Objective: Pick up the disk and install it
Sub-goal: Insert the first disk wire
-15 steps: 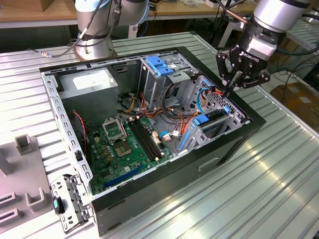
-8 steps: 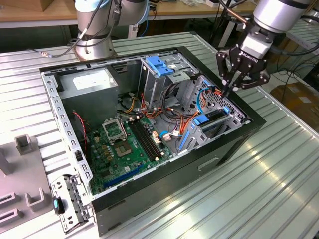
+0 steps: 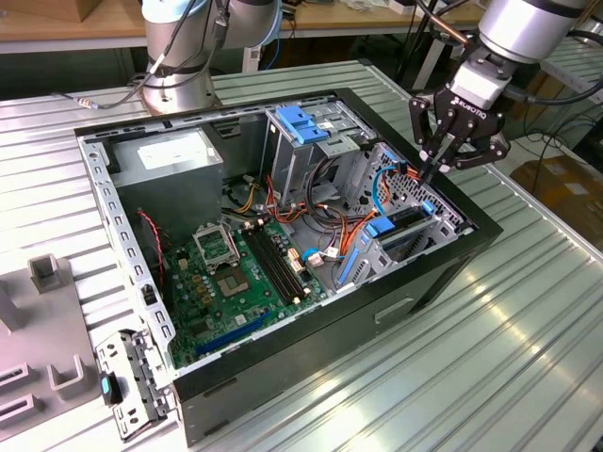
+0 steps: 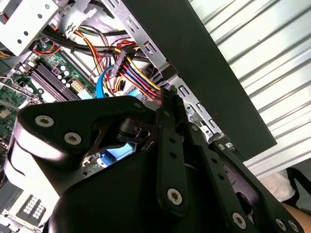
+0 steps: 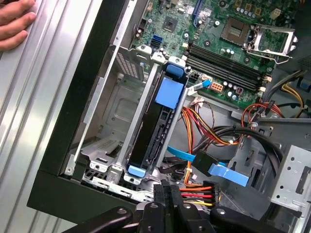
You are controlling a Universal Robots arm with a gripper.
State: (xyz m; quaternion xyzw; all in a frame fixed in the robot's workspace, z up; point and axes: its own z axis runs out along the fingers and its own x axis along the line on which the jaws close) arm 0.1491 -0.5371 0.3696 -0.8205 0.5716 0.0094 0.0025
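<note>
One flat grey metal disk in its bright blue plastic carrier (image 5: 160, 121) already sits in the drive bay of the open black computer case (image 3: 443, 273). My tool (image 3: 435, 168), fingers pinched nearly shut, apparently on a cable, hovers at the bay's edge.

- Tool (image 3: 435, 162) fingertips sunk behind cables inside the case; grip state unclear.
- Hand (image 5: 14, 22) cropped by frame edge.
- Disk (image 5: 156, 131) lower end partly masked by cage rails.
</note>
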